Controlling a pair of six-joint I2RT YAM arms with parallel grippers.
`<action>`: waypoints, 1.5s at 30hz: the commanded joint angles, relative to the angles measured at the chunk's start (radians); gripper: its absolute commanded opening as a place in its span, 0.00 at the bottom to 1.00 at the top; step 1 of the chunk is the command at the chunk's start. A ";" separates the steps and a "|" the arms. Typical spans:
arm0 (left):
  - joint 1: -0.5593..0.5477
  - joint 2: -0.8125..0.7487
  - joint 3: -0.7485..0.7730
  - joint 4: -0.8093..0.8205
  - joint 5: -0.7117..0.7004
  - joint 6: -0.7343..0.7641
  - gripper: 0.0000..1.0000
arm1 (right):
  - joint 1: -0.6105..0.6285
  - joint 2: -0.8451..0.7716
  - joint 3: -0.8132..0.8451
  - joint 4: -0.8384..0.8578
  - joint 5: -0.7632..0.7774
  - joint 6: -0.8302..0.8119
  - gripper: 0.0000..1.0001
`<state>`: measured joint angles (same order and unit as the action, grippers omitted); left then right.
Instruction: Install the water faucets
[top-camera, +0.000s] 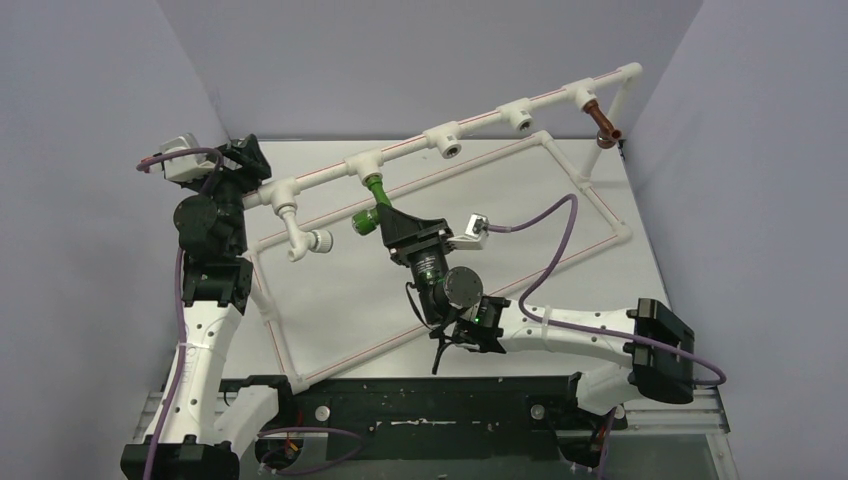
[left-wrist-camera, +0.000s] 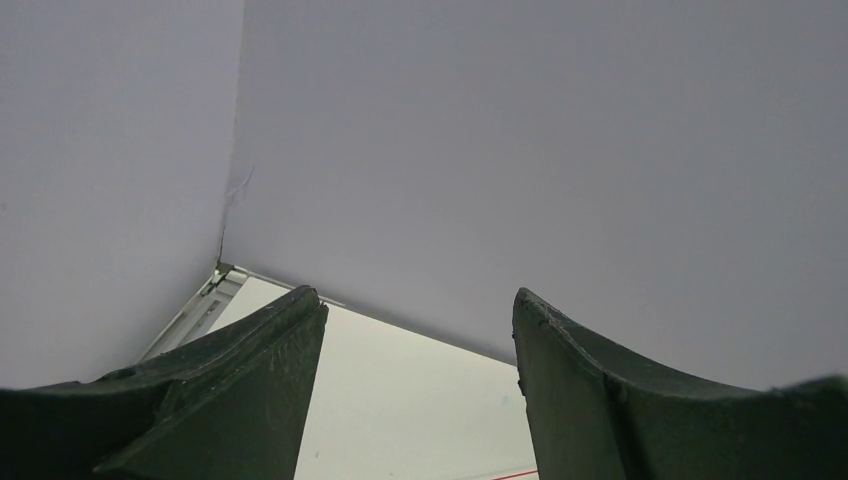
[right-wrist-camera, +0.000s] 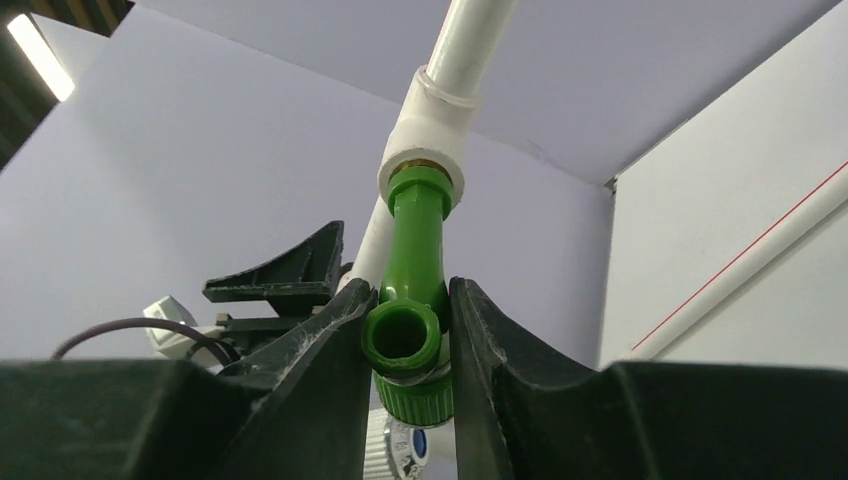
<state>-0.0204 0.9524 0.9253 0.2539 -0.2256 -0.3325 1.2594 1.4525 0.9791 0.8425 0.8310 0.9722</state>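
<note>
Grey walls (top-camera: 420, 60) behind, your right gripper (right-wrist-camera: 408, 300) pinches the green faucet (right-wrist-camera: 418, 240) mid-frame; turn it square to its tee socket (right-wrist-camera: 430, 130). Left gripper (left-wrist-camera: 415, 300) gapes empty.

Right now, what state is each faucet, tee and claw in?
Green faucet: in its tee, gripped.
Brown faucet: in the far-right tee, untouched.
White tap: in the far-left tee, untouched.
Middle tees: both empty.
Right claw: shut on the green faucet.
Left claw: open, empty.
</note>
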 joint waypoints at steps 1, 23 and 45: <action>0.009 0.067 -0.100 -0.331 0.003 0.010 0.66 | -0.007 -0.047 0.019 -0.071 -0.077 0.489 0.00; 0.009 0.070 -0.099 -0.334 -0.012 0.016 0.66 | -0.031 -0.067 -0.032 -0.085 -0.169 0.806 0.28; 0.010 0.067 -0.099 -0.334 -0.010 0.018 0.66 | -0.016 -0.181 -0.097 -0.204 -0.214 0.604 0.76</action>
<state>-0.0170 0.9569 0.9257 0.2592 -0.2340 -0.3332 1.2350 1.3411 0.8825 0.6418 0.6250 1.6951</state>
